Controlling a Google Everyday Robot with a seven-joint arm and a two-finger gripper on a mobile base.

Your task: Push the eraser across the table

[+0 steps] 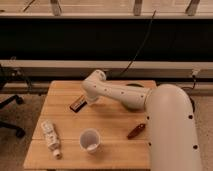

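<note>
Gripper: the gripper (pixel 88 99) sits low over the table (pixel 112 142), at the end of the white arm (pixel 120 95).
Eraser: the eraser (pixel 77 104) lies flat just left of it, apparently touching.
White cup (pixel 90 140): nearer the camera, well apart.
Reddish-brown stick (pixel 136 130): to its right, near the arm's bulk.
Pale bottle-like piece (pixel 50 137): front left, well apart.

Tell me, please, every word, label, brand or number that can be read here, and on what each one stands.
None can be read.
Tube lying at the table's left edge: dark markings on its pale body, too blurred to read.
Eraser, white cup and reddish-brown stick: no lettering shows.
Robot arm: plain white, no marking visible; its claw sits just right of the eraser.
</note>
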